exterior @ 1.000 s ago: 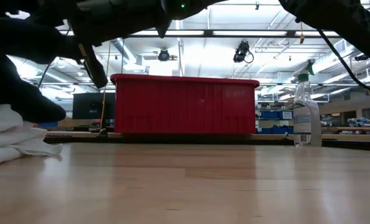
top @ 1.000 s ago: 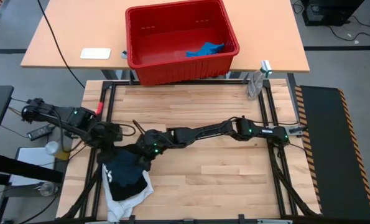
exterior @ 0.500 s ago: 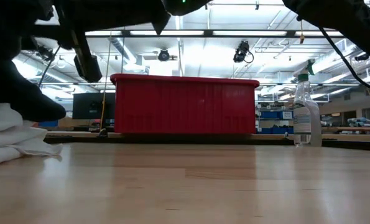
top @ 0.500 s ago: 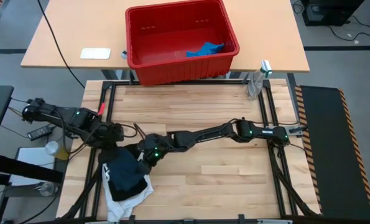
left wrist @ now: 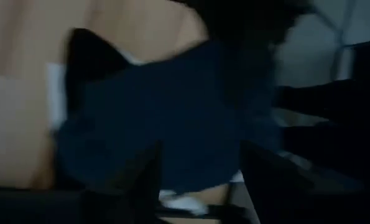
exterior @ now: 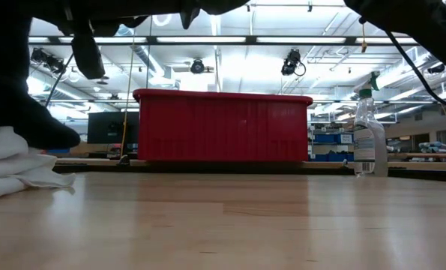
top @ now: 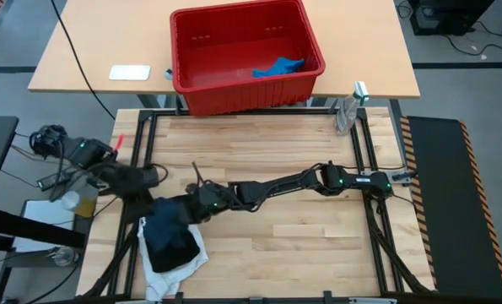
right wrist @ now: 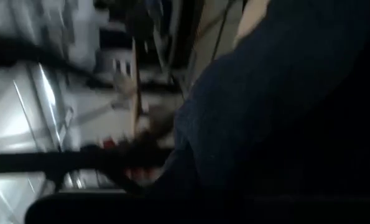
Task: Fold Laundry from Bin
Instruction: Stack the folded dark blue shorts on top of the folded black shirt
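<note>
High view: the left tool [top: 149, 179] sits over the near-left part of the counter [top: 301, 245], just beside the dark garment pile; the right tool [top: 198, 201] reaches across from the right and meets the pile's upper edge.
Pile: a navy garment [top: 170, 238] hangs from the right tool above a black garment on a white one [top: 191, 262] at the counter's near-left corner, likely so the folding can be done on flat wood away from the bin.
Bin: the red bin [top: 246, 55] stands on the far table, well apart from the pile, with a blue garment [top: 277, 67] in its right part, apparently not yet taken out.
Left tool state: in the left wrist view its fingers [left wrist: 259, 180] stand apart with navy cloth beyond them and nothing between; it looks wide and empty.
Right tool state: the right wrist view is filled by navy cloth pressed close; the jaws are closed on it.
Reason for hold: judged from the reach, the right tool is at the cloth's edge to lift it while the left is free.
Hidden: the low view shows only white cloth at its left edge, the red bin and a spray bottle [exterior: 368, 135]; the tools there are dark shapes cut off at the top.
</note>
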Robot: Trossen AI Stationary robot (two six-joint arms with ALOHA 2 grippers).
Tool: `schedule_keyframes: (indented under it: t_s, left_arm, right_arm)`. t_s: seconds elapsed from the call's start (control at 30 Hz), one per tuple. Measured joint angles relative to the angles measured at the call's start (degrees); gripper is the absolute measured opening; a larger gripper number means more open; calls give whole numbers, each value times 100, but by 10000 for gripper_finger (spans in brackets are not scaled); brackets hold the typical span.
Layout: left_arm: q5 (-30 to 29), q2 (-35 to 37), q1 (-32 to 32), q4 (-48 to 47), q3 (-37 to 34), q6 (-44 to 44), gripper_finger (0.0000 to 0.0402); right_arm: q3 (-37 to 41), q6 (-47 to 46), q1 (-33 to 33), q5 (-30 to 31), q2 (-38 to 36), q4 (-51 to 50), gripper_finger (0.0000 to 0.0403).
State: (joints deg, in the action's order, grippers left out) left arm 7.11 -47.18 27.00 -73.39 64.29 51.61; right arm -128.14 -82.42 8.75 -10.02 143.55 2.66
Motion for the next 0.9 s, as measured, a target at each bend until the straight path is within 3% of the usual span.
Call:
schedule_keyframes:
  t_s: [0.3, 0.7, 0.9]
  left_arm:
    - [-175, -406, 1073, 396, 0, 1480, 183]
    - [-287, -807, 1250, 834, -2, 2316, 213]
    - [-662, -992, 1252, 318, -2, 2868, 211]
  right_arm:
    - [0, -780, -56, 1242, 0, 251, 25]
    - [0, -837, 47, 1587, 0, 146, 26]
    - [0, -1016, 110, 1926, 0, 12, 25]
